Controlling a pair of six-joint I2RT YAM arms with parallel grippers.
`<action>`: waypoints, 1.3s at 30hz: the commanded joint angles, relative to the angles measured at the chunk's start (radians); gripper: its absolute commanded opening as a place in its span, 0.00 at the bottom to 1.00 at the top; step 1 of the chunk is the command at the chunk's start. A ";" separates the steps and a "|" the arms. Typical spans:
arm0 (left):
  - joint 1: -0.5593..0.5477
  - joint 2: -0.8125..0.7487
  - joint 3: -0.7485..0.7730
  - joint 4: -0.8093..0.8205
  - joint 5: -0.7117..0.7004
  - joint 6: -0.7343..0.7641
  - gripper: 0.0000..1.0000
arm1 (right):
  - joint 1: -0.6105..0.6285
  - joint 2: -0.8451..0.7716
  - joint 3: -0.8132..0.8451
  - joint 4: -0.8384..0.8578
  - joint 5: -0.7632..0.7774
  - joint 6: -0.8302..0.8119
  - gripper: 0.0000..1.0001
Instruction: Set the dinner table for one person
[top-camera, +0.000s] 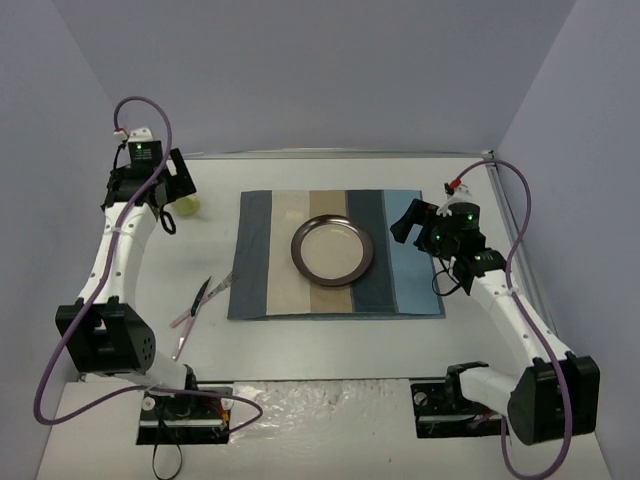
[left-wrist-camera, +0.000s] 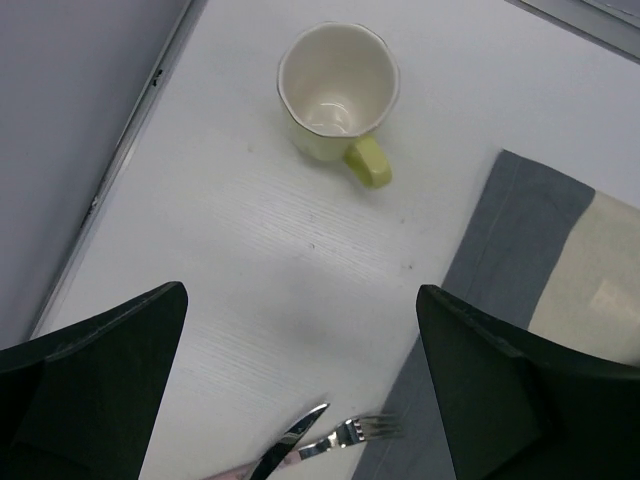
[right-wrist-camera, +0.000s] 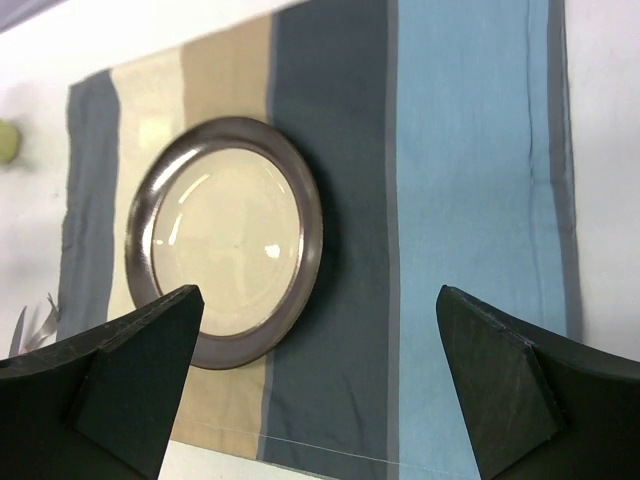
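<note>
Overhead and wrist views of the work area. The tabletop (top-camera: 330, 350) is a flat white rectangle that fills the floor of the enclosure. It has thin metal edging (left-wrist-camera: 120, 160) along its borders and plain lavender-grey panels (top-camera: 300, 70) at the left, back and right.

A striped placemat (top-camera: 262, 255) lies flat near the centre of the tabletop. Its bands run from grey-blue through beige and tan to dark slate and light blue. A round plate (top-camera: 332, 250) with a dark metallic rim and pale centre sits on the middle bands.

Left of the placemat, towards the back-left corner, a pale yellow cup (left-wrist-camera: 335, 95) stands upright and empty on the bare surface. Its handle points towards the placemat.

A knife (left-wrist-camera: 295, 430) and a fork (left-wrist-camera: 352, 433) lie together on the bare surface beside the placemat's left edge. The fork's tines are nearest the cloth.

The left gripper (left-wrist-camera: 300, 300) is over the bare tabletop between the cup and the cutlery. Its jaws are spread wide and hold nothing.

The right gripper (right-wrist-camera: 318, 295) is over the right half of the placemat. Its jaws are likewise spread wide and empty.
</note>
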 joint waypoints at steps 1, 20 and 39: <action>0.127 0.146 0.176 0.029 0.134 0.025 0.97 | 0.017 -0.087 0.051 -0.008 0.022 -0.094 1.00; 0.235 0.666 0.655 -0.001 0.333 0.290 0.72 | 0.100 -0.115 0.017 0.013 0.016 -0.124 1.00; 0.232 0.767 0.702 0.020 0.406 0.331 0.43 | 0.168 -0.042 0.058 0.017 0.053 -0.158 1.00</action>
